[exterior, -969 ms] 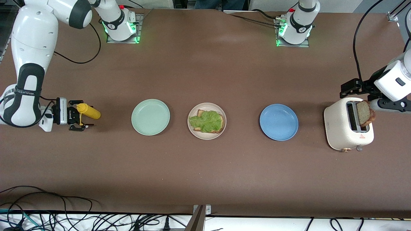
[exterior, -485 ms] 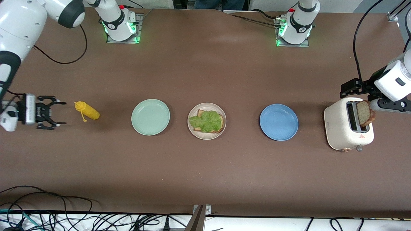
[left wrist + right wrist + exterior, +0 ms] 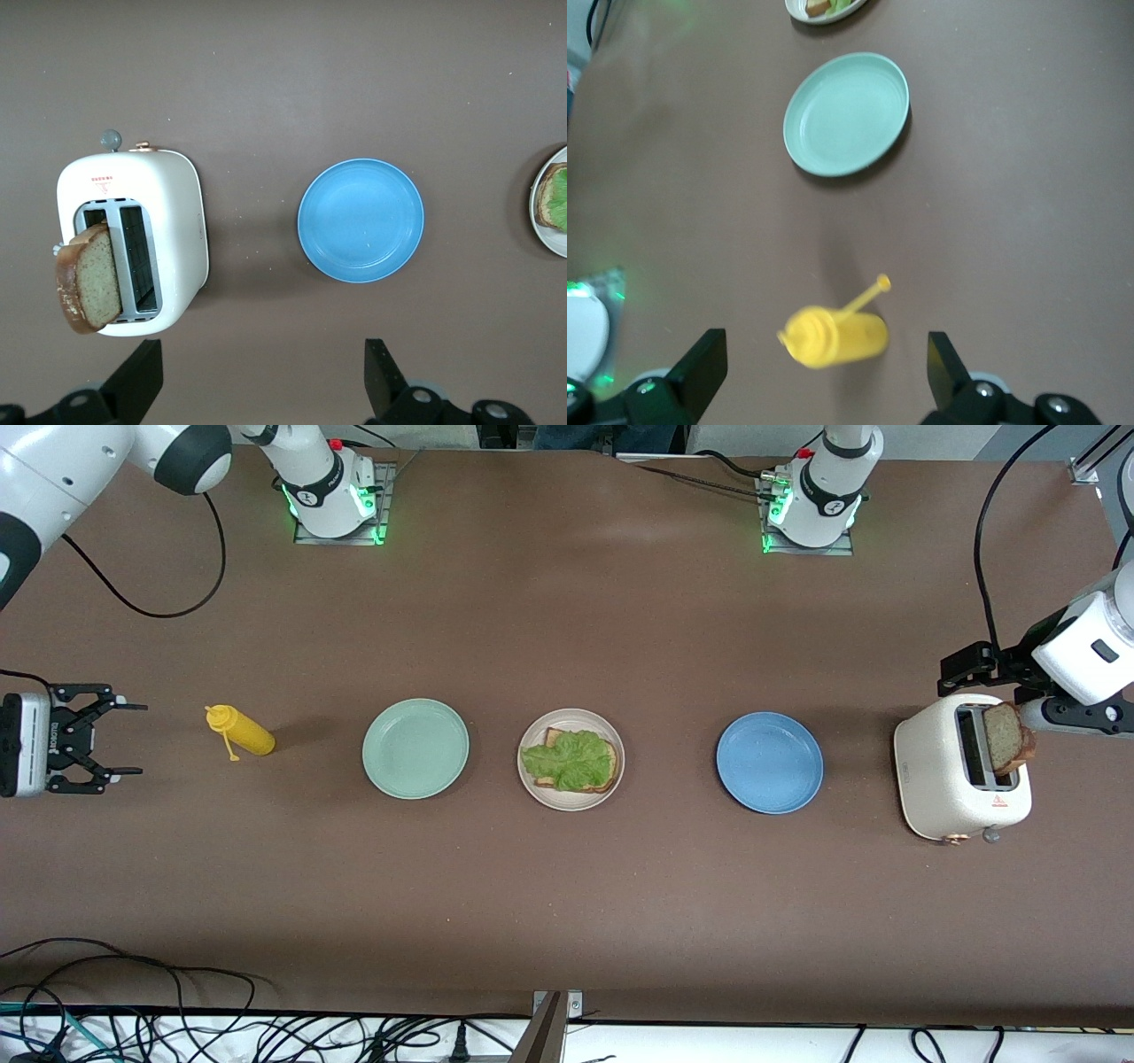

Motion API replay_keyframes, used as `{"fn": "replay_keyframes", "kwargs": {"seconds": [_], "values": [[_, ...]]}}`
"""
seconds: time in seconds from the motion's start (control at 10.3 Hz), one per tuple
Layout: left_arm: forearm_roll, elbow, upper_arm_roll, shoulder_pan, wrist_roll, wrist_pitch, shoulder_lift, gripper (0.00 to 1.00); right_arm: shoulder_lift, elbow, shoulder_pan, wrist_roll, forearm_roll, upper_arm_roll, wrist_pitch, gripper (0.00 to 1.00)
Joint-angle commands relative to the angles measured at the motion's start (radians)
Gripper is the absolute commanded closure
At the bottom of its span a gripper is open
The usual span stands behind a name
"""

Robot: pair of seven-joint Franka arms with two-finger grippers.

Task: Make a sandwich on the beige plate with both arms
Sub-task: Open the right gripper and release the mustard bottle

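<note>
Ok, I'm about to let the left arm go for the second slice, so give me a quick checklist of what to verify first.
1. Bottom bread slice with lettuce on the beige plate: ok.
2. Second bread slice sticking out of the toaster: ok.
3. Left hand open, above the table near the toaster: ok.
4. Right hand open, apart from the mustard bottle: ok.
5. Top slice on the sandwich: not ok.
</note>
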Motion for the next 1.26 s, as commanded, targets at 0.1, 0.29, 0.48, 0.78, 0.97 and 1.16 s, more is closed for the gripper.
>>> {"fn": "replay_keyframes", "kwargs": {"seconds": [0.1, 0.29, 0.48, 0.78, 0.97, 1.16], "values": [[-0.025, -0.002, -0.002, 0.006, 0.009, 0.000, -0.010, 0.00, -0.043, 0.039, 0.050, 0.194, -0.024, -0.006, -0.049, 0.00], [-0.025, -0.002, -0.002, 0.006, 0.009, 0.000, -0.010, 0.00, -0.051, 0.047, 0.058, 0.219, -0.025, -0.003, -0.049, 0.00], [-0.025, -0.002, -0.002, 0.006, 0.009, 0.000, -0.010, 0.00, -0.054, 0.061, 0.069, 0.280, -0.025, 0.002, -0.046, 0.00], [-0.023, -0.002, -0.002, 0.006, 0.009, 0.000, -0.010, 0.00, -0.213, 0.068, 0.029, 0.436, -0.300, 0.283, 0.053, 0.00], [-0.023, -0.002, -0.002, 0.006, 0.009, 0.000, -0.010, 0.00, -0.333, 0.026, -0.044, 0.611, -0.575, 0.584, 0.138, 0.00], [-0.023, -0.002, -0.002, 0.006, 0.010, 0.000, -0.010, 0.00, -0.409, -0.083, -0.046, 0.726, -0.639, 0.652, 0.218, 0.00]]}}
